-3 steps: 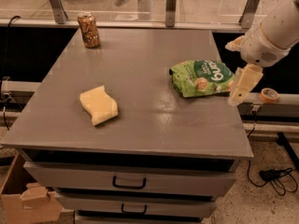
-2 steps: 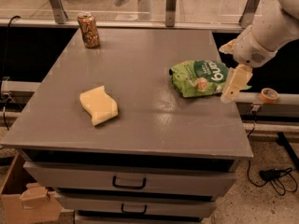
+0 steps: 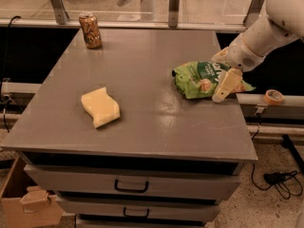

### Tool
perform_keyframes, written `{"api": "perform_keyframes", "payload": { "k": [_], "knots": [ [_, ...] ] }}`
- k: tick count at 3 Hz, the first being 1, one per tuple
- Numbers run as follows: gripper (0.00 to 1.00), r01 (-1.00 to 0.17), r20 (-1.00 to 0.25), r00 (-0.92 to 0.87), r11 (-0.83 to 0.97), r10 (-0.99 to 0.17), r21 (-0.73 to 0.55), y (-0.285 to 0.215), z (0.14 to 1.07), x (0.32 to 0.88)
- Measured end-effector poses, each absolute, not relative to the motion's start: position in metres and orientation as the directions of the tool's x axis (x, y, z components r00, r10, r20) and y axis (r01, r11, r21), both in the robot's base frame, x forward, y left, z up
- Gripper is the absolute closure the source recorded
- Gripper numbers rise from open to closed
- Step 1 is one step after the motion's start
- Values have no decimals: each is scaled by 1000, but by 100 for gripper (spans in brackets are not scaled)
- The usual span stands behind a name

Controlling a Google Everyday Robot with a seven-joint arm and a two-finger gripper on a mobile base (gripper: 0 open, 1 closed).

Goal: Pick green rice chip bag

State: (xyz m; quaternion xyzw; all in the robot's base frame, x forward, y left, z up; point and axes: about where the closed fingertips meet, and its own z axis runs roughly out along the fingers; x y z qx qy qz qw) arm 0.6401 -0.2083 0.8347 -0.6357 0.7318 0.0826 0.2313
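Observation:
The green rice chip bag (image 3: 197, 79) lies on the grey table (image 3: 142, 113) near its right edge, a crinkly light-green bag with white lettering and pictured chips. My gripper (image 3: 222, 71) comes in from the right on a white arm and sits over the bag's right end. It is open, with one cream finger (image 3: 226, 85) lying across the bag's front right corner and the other at the bag's far side. The bag rests on the table.
A pale yellow sponge (image 3: 100, 107) lies front left on the table. A brown drink can (image 3: 90, 31) stands at the far left corner. A tape roll (image 3: 274, 97) sits on a ledge right of the table. Drawers (image 3: 130, 186) are below the front edge.
My gripper has moved left and down, from beside the bag's right edge to over the bag's right end. The bag, sponge and can have not moved.

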Motion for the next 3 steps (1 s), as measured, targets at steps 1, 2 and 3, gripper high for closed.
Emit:
{"api": "perform_keyframes", "payload": {
  "k": [1, 2, 3],
  "knots": [
    [40, -972, -465, -79, 173, -882, -162, -203, 838, 641],
    [63, -974, -493, -53, 153, -869, -164, -190, 860, 631],
    [86, -976, -546, -4, 121, -838, -179, -168, 899, 614]
  ]
}}
